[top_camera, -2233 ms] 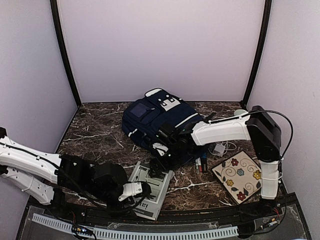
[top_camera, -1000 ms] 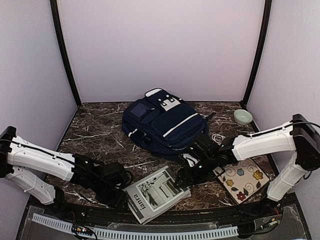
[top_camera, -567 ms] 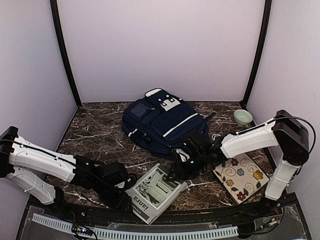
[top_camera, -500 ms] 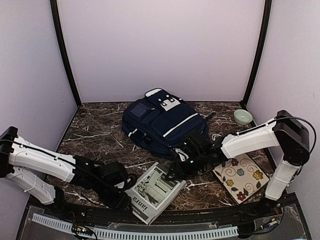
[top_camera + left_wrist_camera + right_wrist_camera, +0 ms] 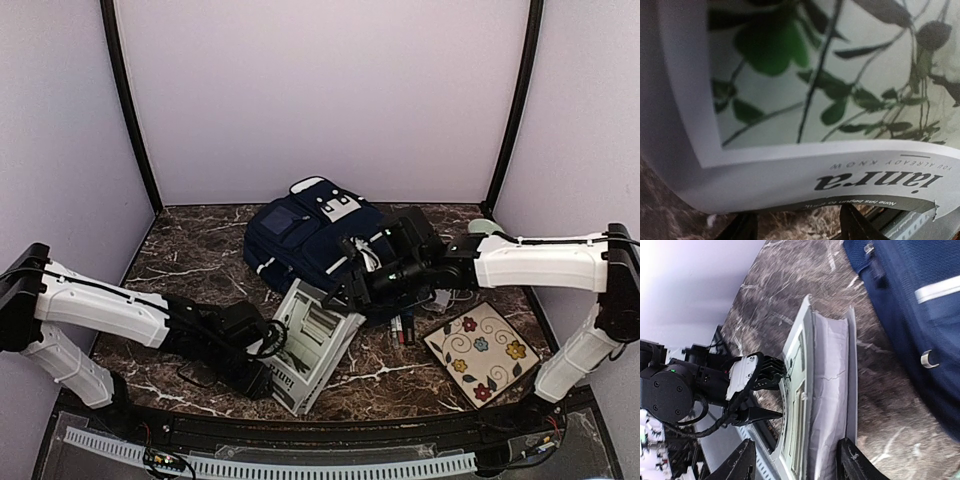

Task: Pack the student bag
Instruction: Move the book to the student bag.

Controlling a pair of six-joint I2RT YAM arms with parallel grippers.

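Observation:
The student bag (image 5: 305, 235), navy with white stripes, lies at the back centre and fills the right wrist view's upper right (image 5: 920, 300). A grey-white magazine (image 5: 315, 342) stands tilted on its lower edge in front of the bag. My left gripper (image 5: 272, 362) is open. Its fingers (image 5: 855, 226) reach under the magazine's low edge (image 5: 815, 170), and their tips are hidden by the paper. My right gripper (image 5: 362, 288) hangs open above the magazine's raised edge (image 5: 825, 390), one finger (image 5: 852, 460) beside a leaf of it. The left gripper (image 5: 752, 392) shows against the cover.
A flowered square tile (image 5: 480, 350) lies at the right front. Pens (image 5: 402, 328) and a white cable (image 5: 440, 297) lie between it and the bag. A pale green bowl (image 5: 483, 226) peeks out behind the right arm. A slotted rail (image 5: 300, 465) runs along the near edge.
The magazine has tipped from lying flat to standing tilted. My right gripper rose and drew back toward the bag, its jaws narrowing. My left gripper slid right beneath the magazine.

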